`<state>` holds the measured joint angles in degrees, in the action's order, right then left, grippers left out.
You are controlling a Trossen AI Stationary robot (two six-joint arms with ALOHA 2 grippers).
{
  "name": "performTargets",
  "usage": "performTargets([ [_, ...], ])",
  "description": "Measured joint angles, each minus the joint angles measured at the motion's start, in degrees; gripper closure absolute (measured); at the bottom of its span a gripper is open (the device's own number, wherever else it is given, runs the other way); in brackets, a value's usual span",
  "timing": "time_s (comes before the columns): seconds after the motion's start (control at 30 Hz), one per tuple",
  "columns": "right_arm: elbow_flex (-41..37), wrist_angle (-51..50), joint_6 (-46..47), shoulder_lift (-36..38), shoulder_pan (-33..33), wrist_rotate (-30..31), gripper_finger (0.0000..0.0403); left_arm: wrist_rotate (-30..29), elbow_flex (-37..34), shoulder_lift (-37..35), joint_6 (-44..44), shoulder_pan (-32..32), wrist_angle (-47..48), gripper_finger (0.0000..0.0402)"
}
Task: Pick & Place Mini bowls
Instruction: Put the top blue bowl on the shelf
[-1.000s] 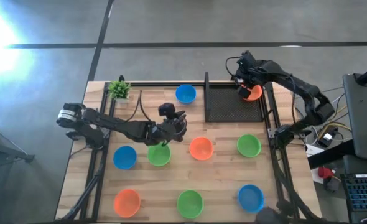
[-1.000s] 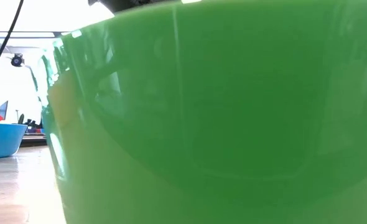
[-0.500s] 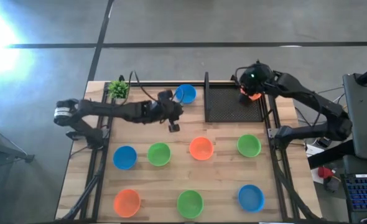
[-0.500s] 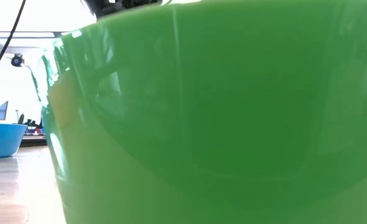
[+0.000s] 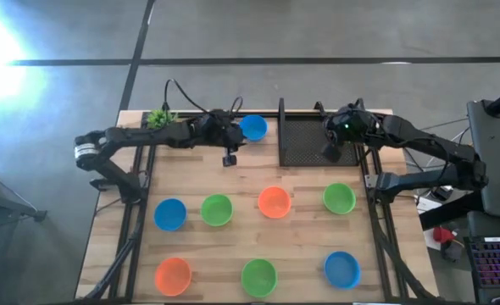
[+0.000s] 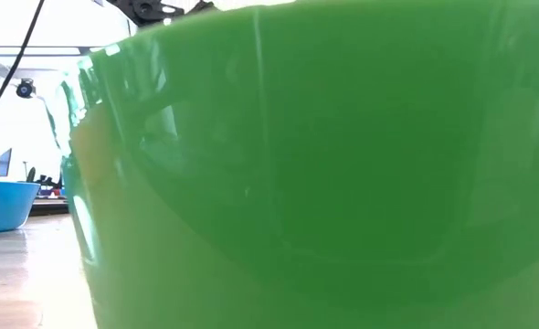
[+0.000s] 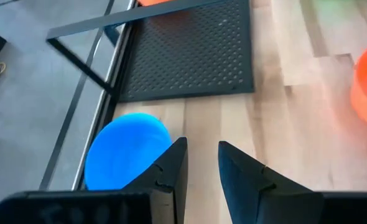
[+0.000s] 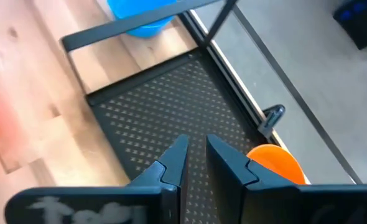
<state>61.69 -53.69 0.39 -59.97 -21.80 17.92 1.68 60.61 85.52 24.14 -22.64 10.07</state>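
Note:
The mini bowls lie open side up on the wooden table [image 5: 305, 246]. A blue one [image 5: 252, 127] [image 7: 124, 158] is at the far edge, and several more stand in two rows, among them a green [image 5: 217, 209] and an orange [image 5: 274, 202]. Another orange bowl [image 8: 275, 163] rests on its base in the far right corner of the black mesh tray [image 5: 305, 140]; my right arm hides it from above. My left gripper [image 5: 230, 155] [image 7: 202, 165] hangs open just near of the blue bowl. My right gripper [image 5: 329, 148] [image 8: 196, 155] hovers over the tray, slightly open, holding nothing.
A small potted plant [image 5: 158, 119] stands at the far left corner. Black rails [image 5: 140, 182] run along both table sides. A green bowl [image 6: 324, 164] right at the low camera fills its view, with a blue bowl [image 6: 0, 203] beside it.
My left gripper has swung from over the green bowl toward the far edge, turning as it went, and now hangs beside the blue bowl. My right gripper has drawn back and up from the orange bowl, toward the tray's near side. The bowls have stayed in place.

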Motion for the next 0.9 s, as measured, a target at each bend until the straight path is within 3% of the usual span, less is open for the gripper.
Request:
performTargets([
  [0.17, 0.0, 0.3, -0.2, 0.0, 2.5, 0.0, 0.0351, 4.2, -1.2, 0.0, 1.5, -2.5, -0.5, 0.0312],
  [0.5, 0.0, 0.7, -0.7, 0.0, 4.7, 0.0, 0.0351, 4.6, -5.4, 0.4, 1.4, -5.2, -5.8, 0.0312],
  [0.9, 0.1, 2.2, -1.0, 0.0, 4.7, 0.0, 0.0351, 4.6, -2.7, 8.5, 1.6, -7.0, -9.2, 0.0312],
])
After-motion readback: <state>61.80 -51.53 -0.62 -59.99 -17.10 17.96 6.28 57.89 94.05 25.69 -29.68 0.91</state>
